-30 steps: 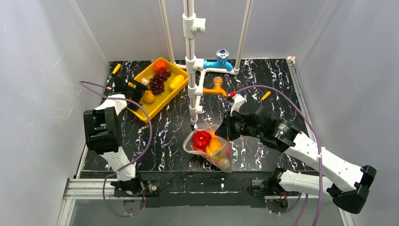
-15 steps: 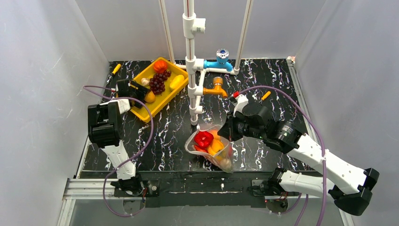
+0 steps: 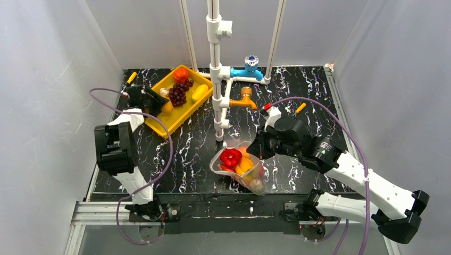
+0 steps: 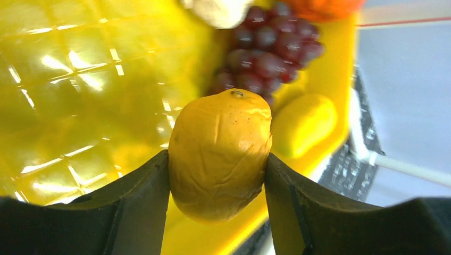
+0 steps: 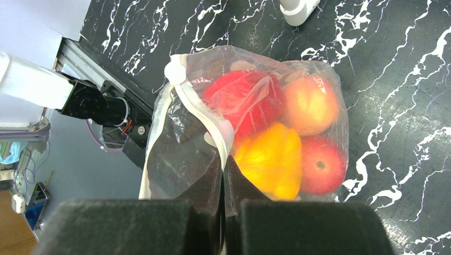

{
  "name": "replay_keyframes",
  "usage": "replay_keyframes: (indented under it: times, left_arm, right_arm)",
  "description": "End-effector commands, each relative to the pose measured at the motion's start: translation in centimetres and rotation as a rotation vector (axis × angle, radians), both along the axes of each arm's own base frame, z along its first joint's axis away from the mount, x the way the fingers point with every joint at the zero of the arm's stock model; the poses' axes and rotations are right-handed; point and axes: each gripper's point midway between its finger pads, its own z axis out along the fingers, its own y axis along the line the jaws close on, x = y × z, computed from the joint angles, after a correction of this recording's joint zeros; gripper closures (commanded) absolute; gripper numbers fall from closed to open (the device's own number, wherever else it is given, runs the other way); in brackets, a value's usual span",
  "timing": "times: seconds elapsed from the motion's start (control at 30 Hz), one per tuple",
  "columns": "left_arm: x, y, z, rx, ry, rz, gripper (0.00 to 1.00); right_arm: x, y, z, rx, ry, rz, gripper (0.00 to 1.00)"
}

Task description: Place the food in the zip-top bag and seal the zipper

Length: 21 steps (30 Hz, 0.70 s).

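In the yellow tray (image 3: 186, 110) at the back left, my left gripper (image 3: 160, 103) is shut on an orange-yellow fruit (image 4: 219, 154); both fingers press its sides. Beside it in the tray lie dark purple grapes (image 4: 268, 53), a yellow piece (image 4: 303, 122), a white piece (image 4: 218, 10) and a red-orange one (image 3: 181, 73). The zip-top bag (image 3: 240, 169) lies near the front centre, mouth open. It holds a red pepper (image 5: 242, 103), a peach (image 5: 311, 103), a yellow pepper (image 5: 271, 159) and a red apple (image 5: 322, 164). My right gripper (image 5: 223, 162) is shut on the zipper (image 5: 205, 114) edge.
A white pipe stand (image 3: 215, 69) rises mid-table between tray and bag, with a blue tap (image 3: 250, 66) and an orange tap (image 3: 244, 98) on its right. White walls close the left, right and back. The metal front rail (image 3: 213, 210) runs just past the bag.
My left gripper's jaws have closed in onto the orange-yellow fruit, and that arm has shifted a little over the tray. The right gripper and bag have hardly moved.
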Motion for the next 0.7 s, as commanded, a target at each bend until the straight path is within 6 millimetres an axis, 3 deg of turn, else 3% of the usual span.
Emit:
replay_keyframes:
  times: [0.0, 0.17, 0.33, 0.57, 0.67]
  left_arm:
    - [-1.4, -1.0, 10.3, 0.048, -0.218, -0.103, 0.66]
    - [-7.3, -5.2, 15.7, -0.045, -0.359, -0.236, 0.65]
    - [-13.1, -9.1, 19.4, -0.086, -0.482, -0.398, 0.62]
    - [-19.4, -13.8, 21.6, -0.153, -0.493, -0.631, 0.6]
    - [-22.4, -17.5, 22.1, -0.17, -0.513, -0.784, 0.59]
  right_arm:
    - [0.3, 0.5, 1.7, 0.055, -0.037, -0.003, 0.99]
    - [0.7, 1.1, 1.7, 0.053, -0.037, -0.001, 0.99]
    - [1.0, 1.6, 1.6, 0.048, -0.035, 0.006, 0.99]
    - [1.1, 2.3, 1.5, 0.051, -0.026, 0.02, 0.99]
    - [1.1, 2.3, 1.7, 0.057, -0.026, 0.018, 0.99]
